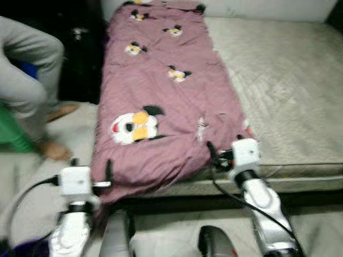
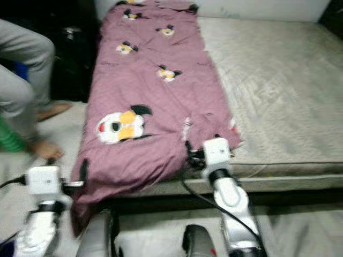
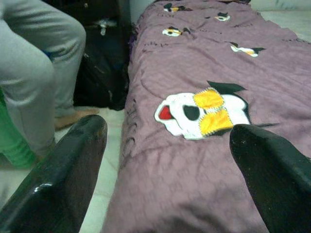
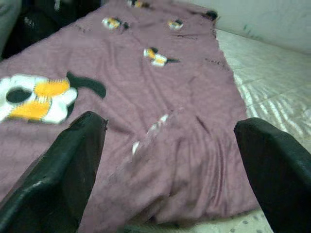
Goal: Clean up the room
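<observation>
A mauve quilt [image 1: 161, 80] with cartoon patches lies lengthwise over the left half of the bed, its near end drooping over the mattress edge. My left gripper [image 1: 91, 167] is at the quilt's near left corner. In the left wrist view the left gripper [image 3: 167, 127] is open, its black fingers [image 3: 63, 179] spread wide over the quilt [image 3: 194, 160] with nothing between them. My right gripper [image 1: 224, 143] hovers at the quilt's near right corner. The right wrist view shows the right gripper [image 4: 169, 124] open too, above the wrinkled cloth [image 4: 170, 160].
The bare grey mattress [image 1: 284, 80] takes up the bed's right half. A person [image 1: 27, 80] in grey trousers sits at the left, bare feet [image 1: 53, 150] on the floor beside the bed. A dark bag [image 1: 80, 48] stands by the bed's left side.
</observation>
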Controlling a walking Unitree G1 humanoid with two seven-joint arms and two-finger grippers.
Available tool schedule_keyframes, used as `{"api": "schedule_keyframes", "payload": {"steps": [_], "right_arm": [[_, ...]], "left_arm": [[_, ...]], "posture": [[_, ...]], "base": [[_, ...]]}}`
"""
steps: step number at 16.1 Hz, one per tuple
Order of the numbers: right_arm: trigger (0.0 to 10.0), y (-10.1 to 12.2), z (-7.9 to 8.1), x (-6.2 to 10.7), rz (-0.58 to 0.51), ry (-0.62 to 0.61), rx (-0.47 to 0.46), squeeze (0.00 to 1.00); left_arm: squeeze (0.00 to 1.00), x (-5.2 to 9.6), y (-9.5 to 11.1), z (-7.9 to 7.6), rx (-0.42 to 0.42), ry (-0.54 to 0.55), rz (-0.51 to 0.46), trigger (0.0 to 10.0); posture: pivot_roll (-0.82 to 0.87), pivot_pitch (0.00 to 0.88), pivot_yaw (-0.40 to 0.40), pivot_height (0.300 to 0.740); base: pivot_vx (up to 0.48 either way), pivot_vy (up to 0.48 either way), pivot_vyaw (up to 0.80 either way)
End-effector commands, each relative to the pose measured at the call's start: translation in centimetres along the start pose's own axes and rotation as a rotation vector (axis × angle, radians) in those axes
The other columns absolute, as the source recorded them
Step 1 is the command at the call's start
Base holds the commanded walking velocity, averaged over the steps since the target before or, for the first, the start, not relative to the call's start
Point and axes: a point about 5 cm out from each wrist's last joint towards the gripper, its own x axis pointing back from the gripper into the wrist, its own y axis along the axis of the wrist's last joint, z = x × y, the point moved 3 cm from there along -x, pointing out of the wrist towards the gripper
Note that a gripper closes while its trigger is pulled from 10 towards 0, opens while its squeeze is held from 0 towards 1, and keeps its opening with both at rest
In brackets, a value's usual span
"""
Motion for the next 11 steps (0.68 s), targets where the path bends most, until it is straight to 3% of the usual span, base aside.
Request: {"api": "schedule_keyframes", "payload": {"steps": [1,9,11], "right_arm": [[10.0,-0.47,-0.92,0.32,0.016,-0.019,0.006,0.0],[10.0,-0.48,-0.77,0.2,0.01,-0.007,0.028,0.0],[10.0,-0.61,-0.73,0.25,0.013,-0.004,0.039,0.0]], "left_arm": [[0.0,-0.1,0.23,-0.74,0.015,-0.025,-0.009,10.0],[0.0,-0.14,0.13,-1.04,0.015,-0.034,-0.003,10.0],[0.0,-0.14,0.06,-1.21,0.034,-0.043,0.001,10.0]], "posture": [[0.02,0.122,-0.043,0.603],[0.03,0.111,-0.045,0.603],[0.03,0.112,-0.045,0.603]], "base": [[0.334,0.0,0.0],[0.346,0.0,0.0],[0.0,0.0,0.7]]}}
